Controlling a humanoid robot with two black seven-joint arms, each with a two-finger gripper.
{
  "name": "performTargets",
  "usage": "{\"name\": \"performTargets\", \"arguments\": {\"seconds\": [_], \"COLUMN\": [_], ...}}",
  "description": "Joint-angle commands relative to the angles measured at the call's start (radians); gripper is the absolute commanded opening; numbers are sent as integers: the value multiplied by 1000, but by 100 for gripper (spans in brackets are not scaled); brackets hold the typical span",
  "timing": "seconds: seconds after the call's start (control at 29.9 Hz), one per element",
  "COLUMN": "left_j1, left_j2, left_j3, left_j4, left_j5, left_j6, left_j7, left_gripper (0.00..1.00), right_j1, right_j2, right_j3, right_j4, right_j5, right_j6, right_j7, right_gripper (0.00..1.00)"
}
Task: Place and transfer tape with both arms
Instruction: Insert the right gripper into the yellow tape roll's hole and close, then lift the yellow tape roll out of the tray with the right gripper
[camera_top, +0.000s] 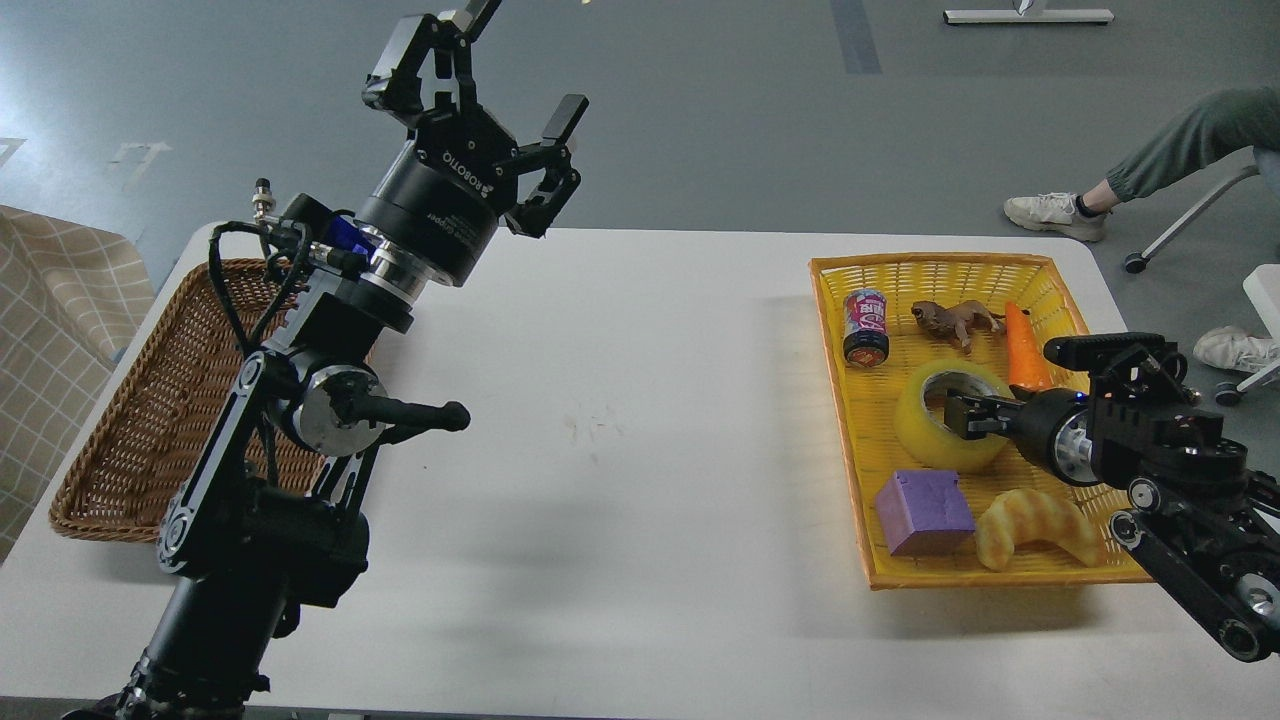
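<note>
- Right now your tape (950, 415) lies flat in the yellow basket (1000, 578) on the right side of the white table (640, 450), roughly mid-basket, core hole facing up.
- Your right gripper (962, 414) reaches into the roll from the right, its tip at the core; the fingers are dark and small, so you cannot tell whether they grip the rim.
- Around the tape you have tight neighbours: a can (866, 327) and toy animal (955, 320) behind, an orange carrot (1024, 348) just beside the arm, a purple cube (924, 512) and croissant toy (1038, 528) in front.
- Your left gripper (527, 105) is raised above the table's far-left edge, fingers spread apart and holding nothing.
- Between the two baskets you have bare tabletop; the brown wicker basket (160, 420) sits at the left edge, partly behind the left arm.
</note>
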Motion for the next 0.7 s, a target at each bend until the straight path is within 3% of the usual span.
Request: {"name": "performTargets", "arguments": {"seconds": [0.0, 0.37, 0.67], "left_j1": [0, 0, -2], "left_j2": [0, 0, 0], "left_j3": [0, 0, -2], "left_j4": [3, 3, 3], "left_j5": [0, 0, 0], "left_j6": [-1, -1, -1], "left_j7": [0, 2, 0], "left_gripper": [98, 98, 98], "right_j1": [0, -31, -40], "right_j2": [0, 0, -3], "right_j3": [0, 0, 5], "right_j4": [0, 4, -1], "right_j5": [-2, -2, -2], "right_j6": [0, 0, -23], "right_j7": [1, -1, 1], "right_gripper": [54, 51, 36]}}
